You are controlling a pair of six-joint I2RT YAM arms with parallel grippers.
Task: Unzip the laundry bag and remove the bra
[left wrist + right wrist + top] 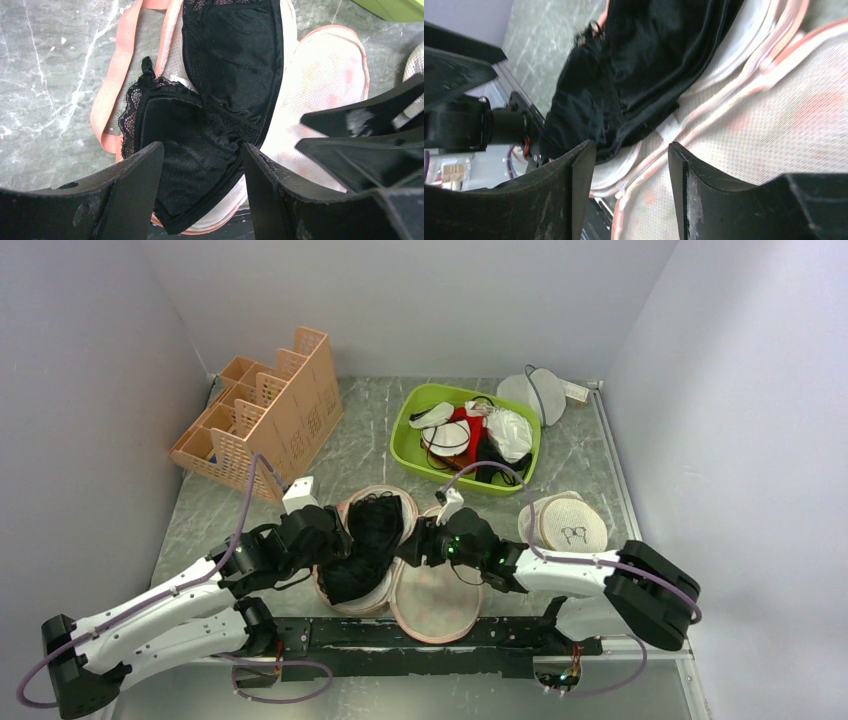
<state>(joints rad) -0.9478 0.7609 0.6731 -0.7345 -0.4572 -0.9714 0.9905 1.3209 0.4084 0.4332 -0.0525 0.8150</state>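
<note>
The beige laundry bag [436, 592] with pink trim lies open on the table near the front edge. The black bra [366, 537] lies on its left half, lace edge showing. In the left wrist view the bra [220, 90] covers the opened bag [330, 70]. My left gripper [335, 530] is open, its jaws hovering over the bra's lower cup [202, 165]. My right gripper [418, 543] is open just right of the bra, over the bag's pink seam [704, 120]; the bra [639, 70] fills the upper left of that view.
A green bin [466, 438] of garments stands at the back centre. A peach slotted organiser [262, 412] stands back left. A round beige mesh disc [568, 524] lies beside the right arm, a white mesh pouch [532, 392] behind the bin. Walls close in on both sides.
</note>
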